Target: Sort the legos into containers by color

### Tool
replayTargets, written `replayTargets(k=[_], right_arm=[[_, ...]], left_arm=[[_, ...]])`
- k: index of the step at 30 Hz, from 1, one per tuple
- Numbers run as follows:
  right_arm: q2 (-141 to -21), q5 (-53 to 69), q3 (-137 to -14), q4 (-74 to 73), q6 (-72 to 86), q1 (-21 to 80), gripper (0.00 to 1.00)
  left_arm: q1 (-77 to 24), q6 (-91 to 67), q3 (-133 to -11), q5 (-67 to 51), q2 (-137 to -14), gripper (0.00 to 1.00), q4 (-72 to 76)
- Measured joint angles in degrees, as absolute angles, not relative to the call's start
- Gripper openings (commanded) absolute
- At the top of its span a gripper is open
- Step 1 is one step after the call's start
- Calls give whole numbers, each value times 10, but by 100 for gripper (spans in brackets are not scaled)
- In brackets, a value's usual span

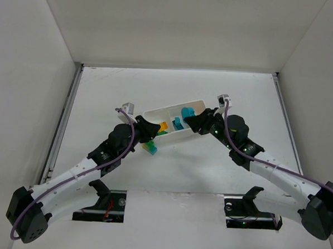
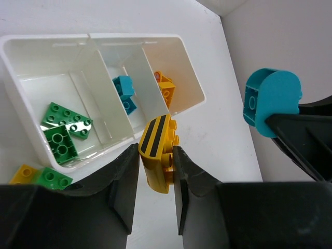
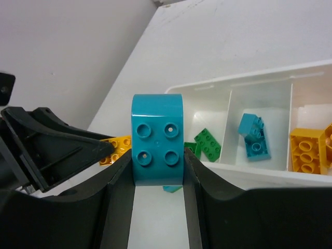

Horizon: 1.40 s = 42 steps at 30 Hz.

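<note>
The white tray [image 2: 31, 111] has three compartments: green legos [image 2: 65, 129] in one end, cyan legos [image 2: 124, 91] in the middle, orange legos [image 2: 165, 88] in the other end. My left gripper [image 2: 155, 150] is shut on a yellow brick with black stripes [image 2: 155, 142], held just off the tray's near wall. My right gripper [image 3: 157, 155] is shut on a cyan curved brick [image 3: 157, 137], held above the tray [image 3: 259, 83]. In the top view both grippers, left [image 1: 152, 128] and right [image 1: 190, 121], meet at the tray [image 1: 198, 104].
A yellow brick [image 2: 23, 174] and a green brick [image 2: 54, 178] lie on the table outside the tray. In the top view loose green and cyan legos [image 1: 150, 147] lie just in front of the tray. White walls enclose the table.
</note>
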State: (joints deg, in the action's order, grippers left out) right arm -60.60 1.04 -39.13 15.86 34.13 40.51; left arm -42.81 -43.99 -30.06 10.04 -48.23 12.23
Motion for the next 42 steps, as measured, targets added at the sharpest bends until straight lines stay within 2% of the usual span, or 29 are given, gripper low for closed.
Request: replayTargets(k=[4, 12, 18, 27, 29, 32, 34, 35, 40, 42], right_arm=[[-634, 13, -397, 159, 342, 392, 26], [-810, -65, -484, 112, 289, 392, 28], [-898, -101, -548, 97, 259, 392, 33], [-945, -143, -577, 84, 240, 392, 62], [-944, -149, -580, 82, 237, 392, 66], [-943, -153, -582, 81, 236, 392, 66], [-936, -155, -581, 79, 236, 392, 64], [-929, -157, -580, 78, 235, 392, 60], [-825, -181, -531, 84, 243, 392, 23], [-771, -197, -501, 96, 254, 389, 17]], left_arm=[[-411, -440, -293, 100, -469, 12, 120], [-404, -439, -293, 97, -465, 13, 121], [-392, -436, -293, 96, -465, 13, 122], [-382, -426, -293, 96, -474, 13, 126], [-381, -424, -293, 95, -480, 13, 129], [-381, -423, -293, 94, -494, 13, 137], [-382, -423, -293, 93, -505, 13, 141], [-382, -422, -293, 93, -512, 13, 143], [-399, -413, -329, 93, -579, 13, 144], [-412, -405, -360, 93, -618, 13, 146]])
